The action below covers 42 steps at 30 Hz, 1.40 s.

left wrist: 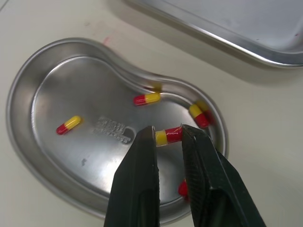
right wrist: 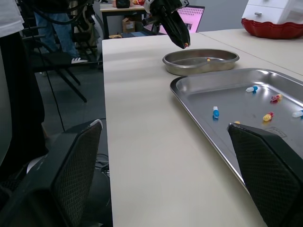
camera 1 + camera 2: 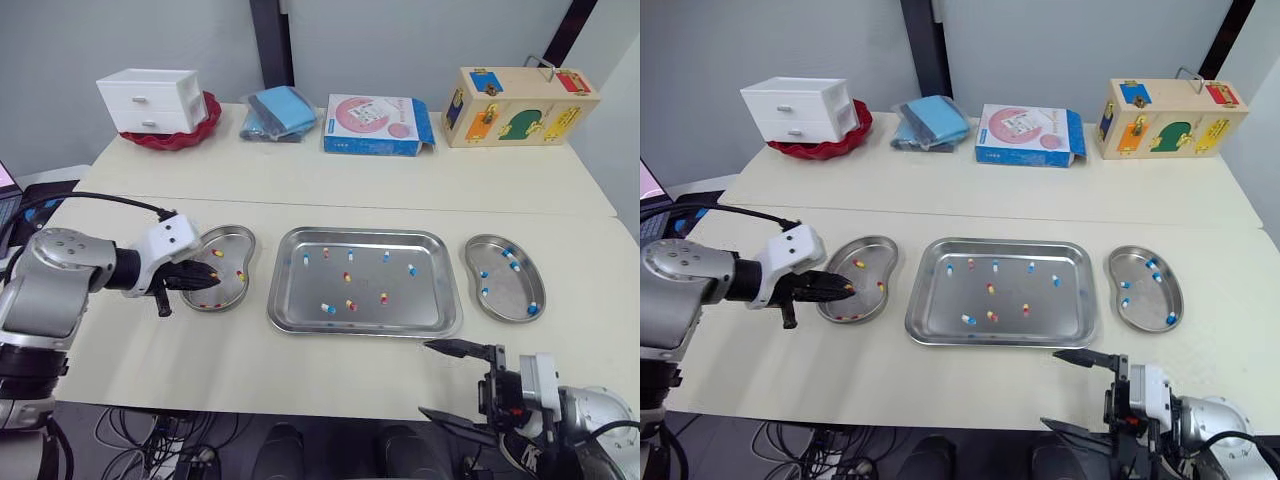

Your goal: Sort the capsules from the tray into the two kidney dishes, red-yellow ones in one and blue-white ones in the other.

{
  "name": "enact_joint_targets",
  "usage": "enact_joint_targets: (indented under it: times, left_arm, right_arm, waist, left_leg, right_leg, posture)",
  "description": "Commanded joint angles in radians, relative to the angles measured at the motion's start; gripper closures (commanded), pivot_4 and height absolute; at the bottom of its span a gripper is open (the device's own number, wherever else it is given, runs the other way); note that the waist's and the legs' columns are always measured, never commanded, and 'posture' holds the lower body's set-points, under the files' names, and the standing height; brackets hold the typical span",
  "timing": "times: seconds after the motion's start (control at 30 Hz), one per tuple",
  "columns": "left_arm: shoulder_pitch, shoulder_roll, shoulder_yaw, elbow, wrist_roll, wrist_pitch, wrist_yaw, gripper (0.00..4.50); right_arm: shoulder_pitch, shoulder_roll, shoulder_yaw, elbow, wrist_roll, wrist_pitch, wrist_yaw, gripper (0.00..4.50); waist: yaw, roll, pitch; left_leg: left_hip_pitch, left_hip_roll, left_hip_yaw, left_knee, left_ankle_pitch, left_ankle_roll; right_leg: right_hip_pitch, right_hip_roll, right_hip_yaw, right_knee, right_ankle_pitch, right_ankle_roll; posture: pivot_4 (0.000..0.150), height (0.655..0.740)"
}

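Left pincer (image 1: 167, 134) around red-yellow capsule (image 1: 169, 135) above dish (image 1: 61, 80), embossing (image 1: 112, 128) illegible

Held capsule (image 1: 168, 135): red and yellow, you'll notice, between black fingers (image 1: 139, 179).
Left dish (image 3: 236, 240): silver, carrying red-yellow capsules (image 1: 146, 99).
Right dish (image 3: 505, 300): silver, carrying blue-white capsules (image 3: 513, 262).
Tray (image 3: 295, 290): silver, both colourings mixed.
Table (image 3: 300, 185): plain cream.

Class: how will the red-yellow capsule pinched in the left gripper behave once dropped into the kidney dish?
The red-yellow capsule is a smooth round-ended cylinder, so it likely rolls. It looks tiny in the left gripper, so probably light. The kidney dish has a raised rim that should contain it.
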<state>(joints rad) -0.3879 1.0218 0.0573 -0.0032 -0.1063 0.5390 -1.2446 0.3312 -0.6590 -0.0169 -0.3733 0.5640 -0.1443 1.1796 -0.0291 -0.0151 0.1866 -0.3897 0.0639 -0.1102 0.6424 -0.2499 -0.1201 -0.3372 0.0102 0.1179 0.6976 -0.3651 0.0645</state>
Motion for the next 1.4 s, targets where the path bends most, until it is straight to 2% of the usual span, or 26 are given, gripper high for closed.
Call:
enact_joint_targets:
  times: [0.03, 0.3, 0.4, 0.57, 0.73, 1.13, 1.4]
  left_arm:
    - [0.014, 0.002, 0.039, -0.039, -0.031, 0.008, 0.041, 3.93]
    - [0.022, 0.001, 0.016, -0.04, -0.053, 0.008, 0.08, 3.93]
    - [0.022, 0.003, 0.009, -0.035, -0.057, 0.007, 0.087, 3.18]
    - [0.015, 0.003, -0.004, -0.036, -0.06, 0.006, 0.087, 1.55]
    - [0.003, 0.003, -0.015, -0.034, -0.064, 0.008, 0.084, 0.17]
    - [-0.01, 0.0, -0.019, -0.03, -0.073, 0.011, 0.08, 0.08]
    - [0.078, 0.012, 0.128, -0.058, -0.193, 0.049, 0.076, 0.08]
  right_arm:
    - [-0.024, 0.004, -0.011, 0.002, 0.026, 0.009, 0.014, 0.0]
    - [-0.019, 0.024, -0.015, -0.008, 0.033, 0.025, 0.005, 0.0]
    - [-0.02, 0.026, -0.018, -0.009, 0.032, 0.028, 0.002, 0.0]
    - [-0.029, 0.027, -0.028, -0.005, 0.03, 0.03, -0.002, 0.0]
    - [-0.03, 0.028, -0.032, -0.002, 0.026, 0.025, -0.003, 0.0]
    - [-0.02, 0.024, -0.05, -0.012, 0.026, 0.036, -0.018, 0.0]
    - [0.05, -0.082, -0.218, -0.092, 0.087, 0.233, -0.115, 0.0]
  waist:
    - [-0.001, 0.0, 0.0]
    - [-0.001, 0.0, 0.0]
    - [-0.002, 0.0, 0.0]
    - [-0.003, 0.0, 0.0]
    - [-0.003, 0.0, 0.0]
    - [-0.003, 0.0, 0.0]
    - [-0.002, 0.001, 0.0]
  left_leg:
    - [0.0, 0.0, 0.0, 0.0, 0.0, 0.0]
    - [0.0, 0.0, 0.0, 0.0, 0.0, 0.0]
    - [0.0, 0.0, 0.0, 0.0, 0.0, 0.0]
    - [0.0, 0.0, 0.0, 0.0, 0.0, 0.0]
    - [0.0, 0.0, 0.0, 0.0, 0.0, 0.0]
    - [0.0, 0.0, 0.0, 0.0, 0.0, 0.0]
    - [0.0, 0.0, 0.001, 0.0, 0.0, 0.0]
  right_leg:
    - [0.0, 0.0, 0.0, 0.0, 0.0, 0.0]
    - [0.0, 0.0, 0.0, 0.0, 0.0, 0.0]
    - [0.0, 0.0, 0.0, 0.0, 0.0, 0.0]
    - [0.0, 0.0, 0.0, 0.0, 0.0, 0.0]
    - [0.0, 0.0, 0.0, 0.0, 0.0, 0.0]
    - [0.0, 0.0, 0.0, 0.0, 0.0, 0.0]
    - [-0.001, 0.0, 0.001, 0.0, 0.0, 0.0]
  posture:
    - [0.15, 0.74]
    - [0.15, 0.74]
    - [0.15, 0.74]
    - [0.15, 0.74]
    - [0.15, 0.74]
    - [0.15, 0.74]
    - [0.15, 0.74]
